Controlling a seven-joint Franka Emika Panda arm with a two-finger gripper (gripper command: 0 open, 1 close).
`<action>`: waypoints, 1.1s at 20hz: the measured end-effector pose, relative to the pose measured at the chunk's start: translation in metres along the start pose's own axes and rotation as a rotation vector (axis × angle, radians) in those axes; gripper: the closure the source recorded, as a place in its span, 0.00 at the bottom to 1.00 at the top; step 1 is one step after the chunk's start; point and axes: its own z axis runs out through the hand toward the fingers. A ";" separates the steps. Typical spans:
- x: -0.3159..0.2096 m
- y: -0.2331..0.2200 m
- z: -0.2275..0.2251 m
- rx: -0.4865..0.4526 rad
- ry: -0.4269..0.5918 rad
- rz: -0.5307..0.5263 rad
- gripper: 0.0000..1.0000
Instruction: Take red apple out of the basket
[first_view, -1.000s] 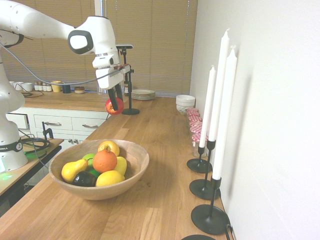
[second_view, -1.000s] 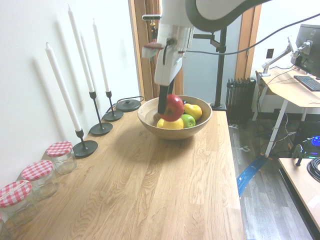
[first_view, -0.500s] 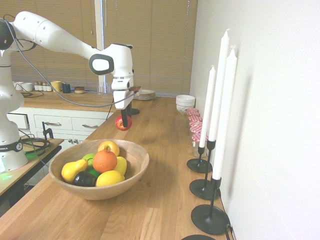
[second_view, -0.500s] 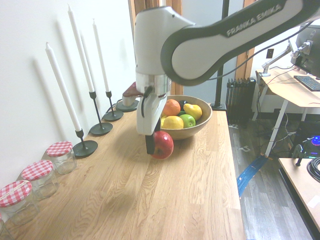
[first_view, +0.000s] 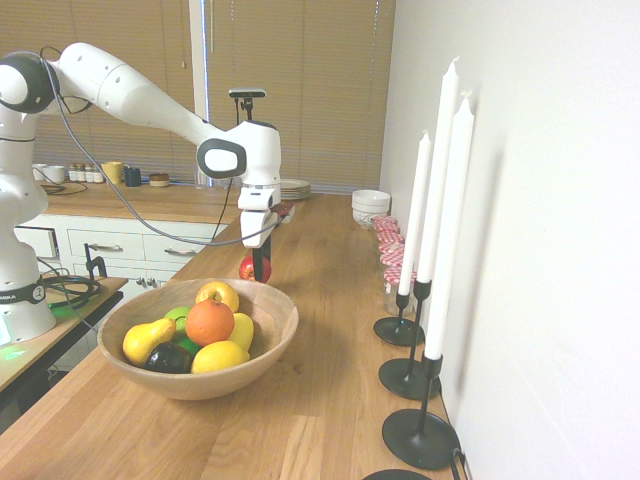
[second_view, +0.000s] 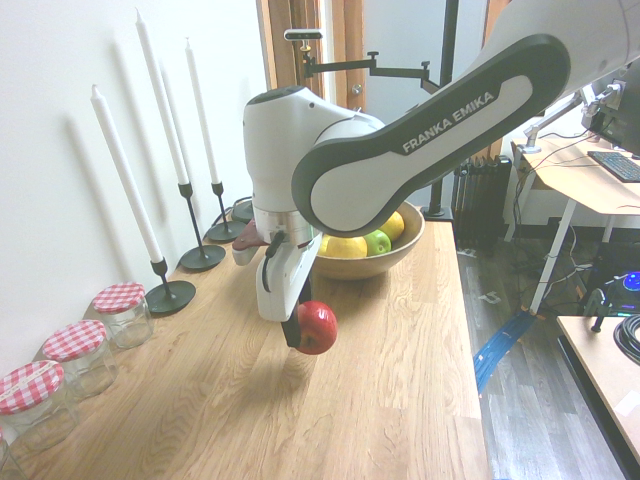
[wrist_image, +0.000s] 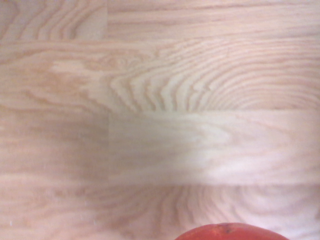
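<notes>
In the first exterior view, the basket (first_view: 270, 340) sits nearest the camera at the lower left of the frame on the wooden table (first_view: 320, 400), holding an orange (first_view: 209, 322), a pear (first_view: 146, 340), a lemon (first_view: 220, 356), a yellow-red apple (first_view: 218, 293) and some darker and green fruit. To the right, along the white wall, stand three black candlesticks with tall white candles (first_view: 447, 215). Just beyond the basket's far rim, at mid-frame, the end effector (first_view: 258, 268) hangs from the white arm and is closed around the red apple (first_view: 246, 268), which is outside the basket and low over the table. Further back on the right are red-checked jars (first_view: 392, 255), then white bowls (first_view: 371, 205) and a stack of plates (first_view: 287, 187).

In the second exterior view, the jars (second_view: 120, 310) are nearest, at lower left; the end effector (second_view: 300, 328) grips the red apple (second_view: 317, 327) at centre frame above bare wood, with the basket (second_view: 385, 262) behind it.

The wrist view shows wood grain and a sliver of the red apple (wrist_image: 230, 233) at the bottom edge.
</notes>
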 end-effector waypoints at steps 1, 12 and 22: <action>0.001 -0.002 0.000 0.002 0.002 -0.001 1.00; 0.002 -0.027 0.000 -0.002 0.001 -0.013 0.00; 0.004 -0.032 -0.001 -0.008 -0.003 -0.003 0.00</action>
